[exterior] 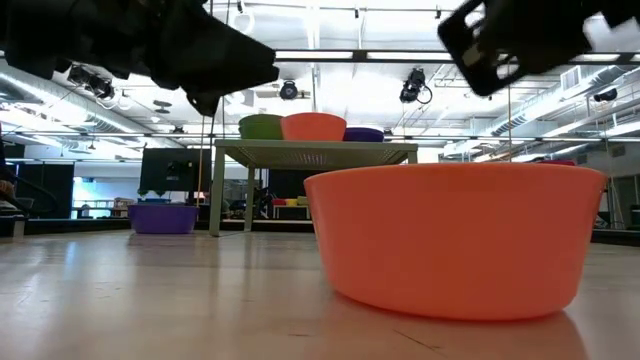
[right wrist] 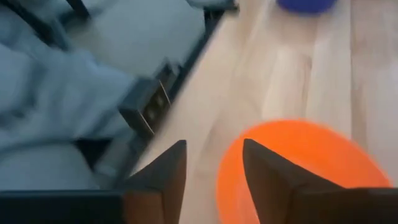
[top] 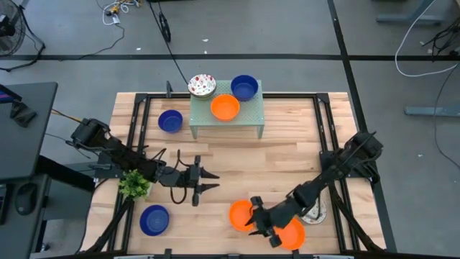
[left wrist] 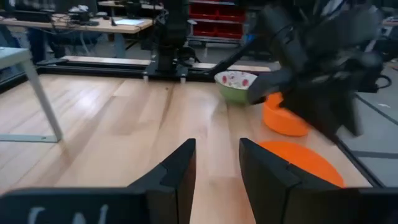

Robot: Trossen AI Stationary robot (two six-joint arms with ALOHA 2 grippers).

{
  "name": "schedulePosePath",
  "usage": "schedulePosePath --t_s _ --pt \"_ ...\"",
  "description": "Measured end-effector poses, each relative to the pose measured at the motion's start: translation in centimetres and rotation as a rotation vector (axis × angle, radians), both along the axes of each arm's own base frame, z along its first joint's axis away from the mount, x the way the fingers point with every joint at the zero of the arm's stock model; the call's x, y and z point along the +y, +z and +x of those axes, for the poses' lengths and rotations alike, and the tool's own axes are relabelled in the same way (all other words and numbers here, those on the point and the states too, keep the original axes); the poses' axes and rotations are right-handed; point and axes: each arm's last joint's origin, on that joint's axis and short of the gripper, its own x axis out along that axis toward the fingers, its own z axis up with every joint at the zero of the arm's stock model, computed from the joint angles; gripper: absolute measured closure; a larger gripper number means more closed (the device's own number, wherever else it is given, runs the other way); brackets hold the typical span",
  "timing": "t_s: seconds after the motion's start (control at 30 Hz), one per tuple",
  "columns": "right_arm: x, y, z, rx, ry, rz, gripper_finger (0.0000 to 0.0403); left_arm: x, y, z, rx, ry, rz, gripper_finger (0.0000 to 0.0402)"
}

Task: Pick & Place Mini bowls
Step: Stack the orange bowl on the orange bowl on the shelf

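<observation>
Pale wooden plank worktop (top: 287, 165) on grey floor; right pincer (top: 260, 219), parted and empty, above solid orange round mini bowls (top: 241, 214); left pincer (top: 208, 180) narrowly parted.

Robotics lab/workshop: wood surface (top: 287, 155) in a black frame, loose cables (top: 420, 43) on grey concrete floor, exposed ceiling ducts (exterior: 560, 85), workbenches (left wrist: 81, 22) and red storage bins (left wrist: 217, 18) behind.
</observation>
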Motion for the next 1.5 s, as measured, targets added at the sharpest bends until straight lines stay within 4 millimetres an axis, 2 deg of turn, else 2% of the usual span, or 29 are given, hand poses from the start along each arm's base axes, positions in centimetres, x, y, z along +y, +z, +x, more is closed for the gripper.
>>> schedulePosePath --t_s 0.17,0.37,0.5,0.73,0.8,0.93,1.03,1.13,1.27,1.37,1.5 --pt "1.5 -1.3 0.9 0.096 -0.005 -0.133 0.0235 -0.9 0.2 -0.1 0.004 -0.048 -0.029 0.0275" --pt "2.3 -2.5 1.8 0.100 -0.005 -0.178 0.0256 -1.8 0.6 -0.2 -0.012 -0.079 -0.030 0.0275" --pt "2.1 -2.8 1.6 0.116 -0.032 -0.220 0.0290 -1.8 0.6 -0.2 -0.008 -0.079 -0.021 0.0275" --pt "1.7 -3.1 1.3 0.161 -0.048 -0.257 0.0382 -1.7 0.5 -0.2 0.005 -0.056 -0.008 0.0275" --pt "1.7 -3.0 1.4 0.147 -0.039 -0.266 0.0395 -1.7 0.5 -0.1 0.004 -0.053 -0.008 0.0275" --pt "1.6 -2.6 1.2 0.147 -0.019 -0.281 0.0390 -1.7 0.4 -0.2 0.010 -0.049 0.000 0.0275" --pt "0.9 -0.4 1.3 0.112 0.003 -0.328 0.0395 -1.6 0.3 -0.2 0.018 -0.043 0.016 0.0275" --pt "-1.2 3.6 1.8 0.036 -0.043 -0.389 0.0398 -1.3 0.1 -0.1 0.041 -0.027 0.029 0.0275" --pt "-5.8 9.3 2.6 -0.068 -0.127 -0.442 0.0397 -0.6 -0.5 0.1 0.093 0.001 0.052 0.0275" --pt "-10.6 13.3 3.8 -0.135 -0.189 -0.486 0.0398 0.0 -1.0 0.2 0.150 0.020 0.073 0.0275" --pt "-17.7 16.3 6.0 -0.154 -0.234 -0.564 0.0399 0.8 -1.7 0.3 0.215 0.056 0.082 0.0275"
